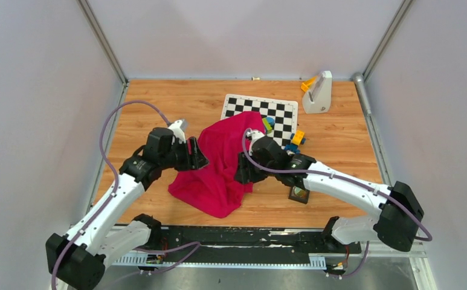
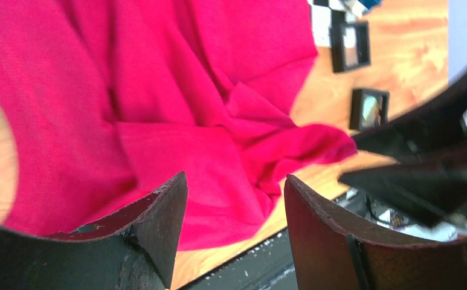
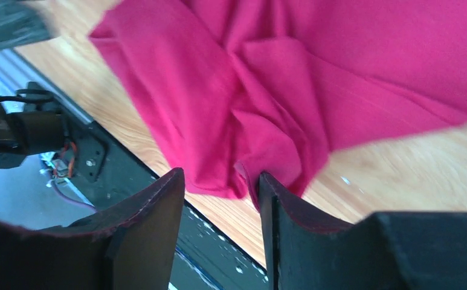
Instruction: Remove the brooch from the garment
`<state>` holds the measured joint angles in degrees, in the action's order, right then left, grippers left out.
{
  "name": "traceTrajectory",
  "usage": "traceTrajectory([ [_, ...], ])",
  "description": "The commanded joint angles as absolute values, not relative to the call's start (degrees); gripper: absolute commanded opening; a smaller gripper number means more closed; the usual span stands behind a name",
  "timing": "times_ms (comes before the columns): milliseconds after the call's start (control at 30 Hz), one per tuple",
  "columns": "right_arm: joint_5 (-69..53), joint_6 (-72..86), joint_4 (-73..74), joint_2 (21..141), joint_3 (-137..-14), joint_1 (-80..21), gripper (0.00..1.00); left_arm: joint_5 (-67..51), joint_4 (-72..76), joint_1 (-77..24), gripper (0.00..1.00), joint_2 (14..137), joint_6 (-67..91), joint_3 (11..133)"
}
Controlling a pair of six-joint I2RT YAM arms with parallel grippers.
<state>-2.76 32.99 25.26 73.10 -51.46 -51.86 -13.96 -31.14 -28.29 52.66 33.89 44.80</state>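
The left gripper (image 2: 235,202) and the right gripper (image 3: 222,196) flank the crumpled garment (image 1: 222,163) mid-table, both spread wide and holding nothing. I can't spot the brooch, perhaps lost in folds, so removal looks unstarted.

Wooden table (image 1: 158,103), magenta garment (image 1: 222,163) crumpled at centre, chequered board (image 1: 279,112) behind, black frame (image 1: 299,194), white stand (image 1: 317,93)

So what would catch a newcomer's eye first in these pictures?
The crumpled magenta garment in the middle of the wooden table stands out most, its far edge lying over the black-and-white chequered board. The left tool and right tool flank it closely, both open.
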Motion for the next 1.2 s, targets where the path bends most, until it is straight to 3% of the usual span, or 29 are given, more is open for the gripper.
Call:
traceTrajectory([
  [0, -1.99, 28.81, 17.57, 78.84, -57.48, -56.58, 0.52, -17.59, -32.31, -18.67, 0.68, 55.49, 28.2, 46.0],
  [133, -7.0, 26.64, 12.37, 87.61, -61.06, -57.82, 0.54, -15.32, -30.7, -12.91, 0.68, 57.13, 26.39, 45.05],
  [333, -6.26, 23.95, 8.81, 97.95, -66.48, -58.77, 0.57, -9.85, -26.16, -12.16, 0.71, 60.0, 27.6, 44.16],
  [533, -5.18, 22.66, 8.0, 104.07, -69.48, -59.78, 0.53, -8.83, -19.23, -12.02, 0.7, 65.77, 30.01, 41.95],
  [600, -4.33, 21.69, 7.71, 104.11, -69.47, -60.57, 0.42, -8.72, -17.91, -11.84, 0.69, 68.61, 30.15, 41.93],
  [700, -2.68, 20.75, 8.41, 102.82, -68.95, -61.52, 0.13, -9.25, -16.82, -11.51, 0.67, 73.48, 30.06, 42.39],
  [767, -1.85, 20.83, 8.74, 100.57, -67.12, -61.97, 0.01, -9.5, -16.68, -11.29, 0.64, 75.89, 29.73, 42.96],
  [900, -2.88, 21.07, 6.65, 94.21, -59.91, -63.37, 0.0, -11.05, -15.5, -11.2, 0.58, 78.44, 29.19, 43.45],
  [967, -2.99, 21.77, 7.03, 92.36, -57.95, -64.13, 0.0, -12.61, -14.75, -11.2, 0.53, 79.57, 29.02, 43.69],
  [1033, -2.71, 22.41, 7.53, 90.17, -56.01, -64.96, 0.0, -13.88, -14.5, -11.22, 0.41, 80.9, 28.61, 44.1],
  [1133, -1.06, 23.8, 7.54, 84.86, -50.75, -66.54, 0.0, -14.5, -15.45, -11.16, 0.05, 80.98, 27.99, 44.9],
  [1167, -1.23, 24.16, 6.92, 82.14, -48.32, -67.17, 0.0, -14.04, -15.93, -11.16, 0.02, 80.26, 27.98, 45.08],
])
